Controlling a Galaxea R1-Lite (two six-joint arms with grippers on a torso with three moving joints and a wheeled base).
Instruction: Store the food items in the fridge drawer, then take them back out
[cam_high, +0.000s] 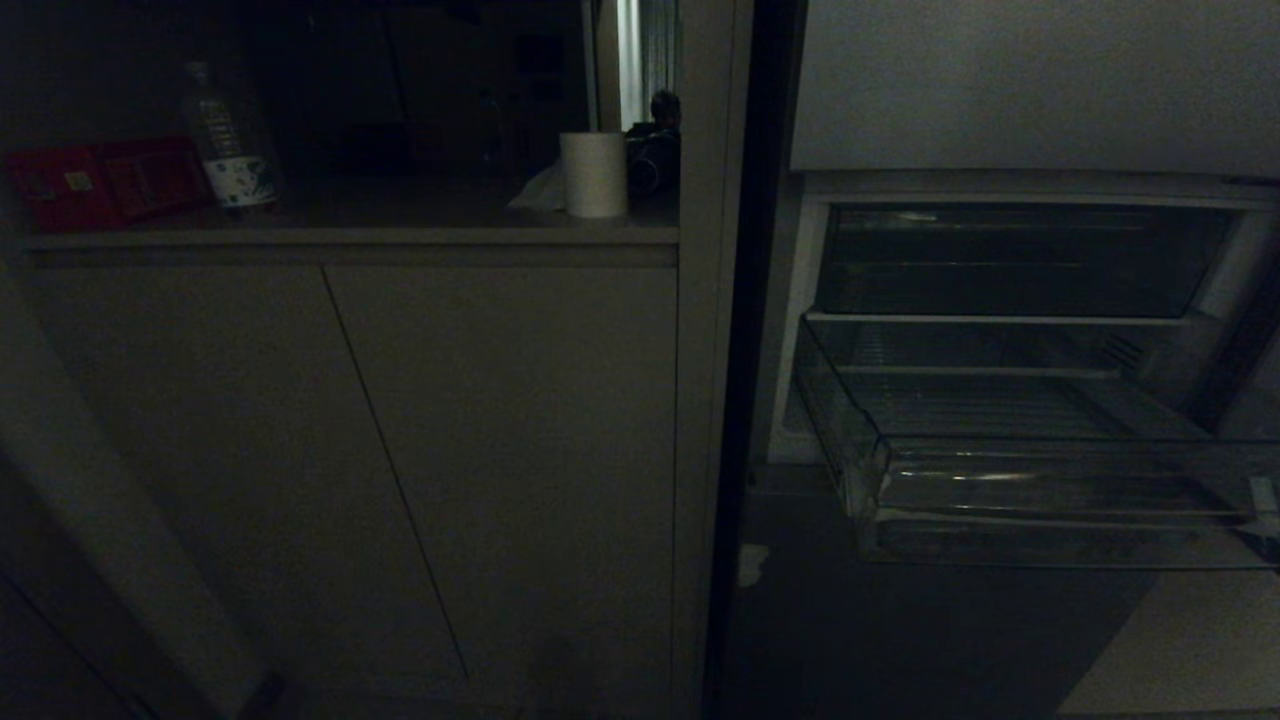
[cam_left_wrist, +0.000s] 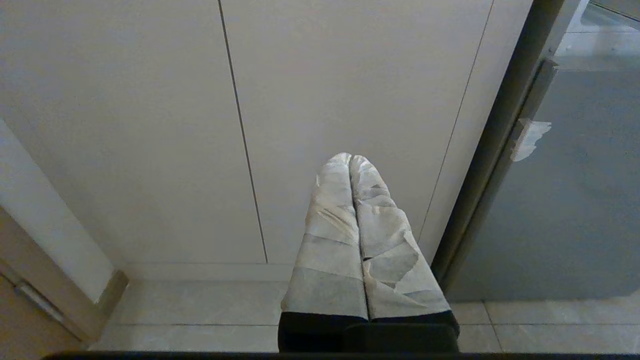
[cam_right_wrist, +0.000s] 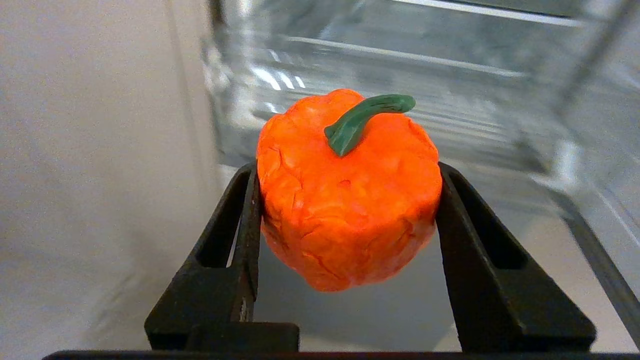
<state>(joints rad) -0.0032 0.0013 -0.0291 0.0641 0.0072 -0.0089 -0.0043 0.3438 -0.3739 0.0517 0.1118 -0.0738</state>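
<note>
My right gripper (cam_right_wrist: 347, 172) is shut on one of the food items (cam_right_wrist: 347, 200), a rounded orange-red piece with a curved green stem, pinched between the two black fingers (cam_right_wrist: 240, 235). Just beyond it lies the fridge drawer (cam_right_wrist: 400, 75). In the head view the clear, ribbed fridge drawer (cam_high: 1050, 490) stands pulled out of the open fridge on the right, and nothing shows inside it. Neither arm appears in the head view. My left gripper (cam_left_wrist: 350, 157), wrapped in white tape, is shut on nothing and points at the pale cabinet doors (cam_left_wrist: 150, 125) low near the floor.
Left of the fridge, a counter (cam_high: 350, 237) above the cabinet doors (cam_high: 500, 450) carries a flat red box (cam_high: 100, 185), a bottle (cam_high: 228, 140) and a white paper roll (cam_high: 594, 175). A darker bin (cam_high: 1010, 260) sits above the drawer. A dark upright fridge edge (cam_high: 745, 350) separates cabinet and fridge.
</note>
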